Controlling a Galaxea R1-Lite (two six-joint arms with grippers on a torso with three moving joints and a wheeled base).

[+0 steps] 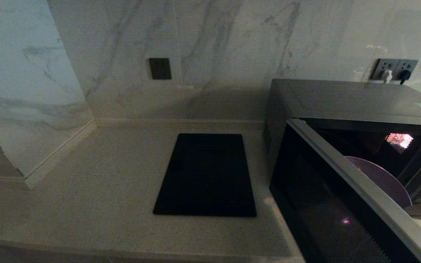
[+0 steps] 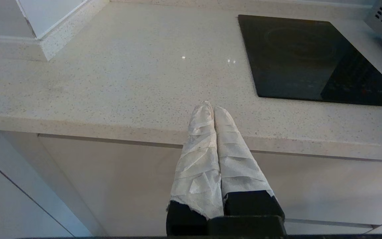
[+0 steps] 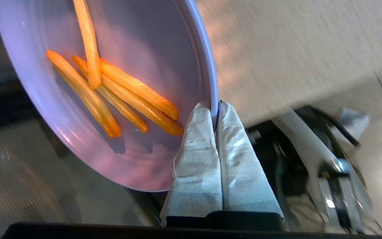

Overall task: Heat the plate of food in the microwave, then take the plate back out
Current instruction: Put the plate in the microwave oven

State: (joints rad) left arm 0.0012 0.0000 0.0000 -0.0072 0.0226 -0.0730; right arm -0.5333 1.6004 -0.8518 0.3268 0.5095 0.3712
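Note:
The microwave [image 1: 342,98] stands at the right of the counter with its black glass door [image 1: 327,204] swung open toward me. Just behind the door's top edge, at the mouth of the cavity, part of the pale lilac plate of food [image 1: 382,179] shows. In the right wrist view the plate [image 3: 144,59] is tilted and carries several orange sticks [image 3: 134,96]. My right gripper [image 3: 216,107] is shut on the plate's rim, one wrapped finger on each side. My left gripper [image 2: 211,108] is shut on nothing, low by the counter's front edge.
A flat black slab [image 1: 207,175] lies on the pale speckled counter [image 1: 104,190] left of the microwave. Marble walls close the back and left corner. Wall sockets [image 1: 395,69] sit behind the microwave. The white cabinet front [image 2: 111,186] lies below the counter edge.

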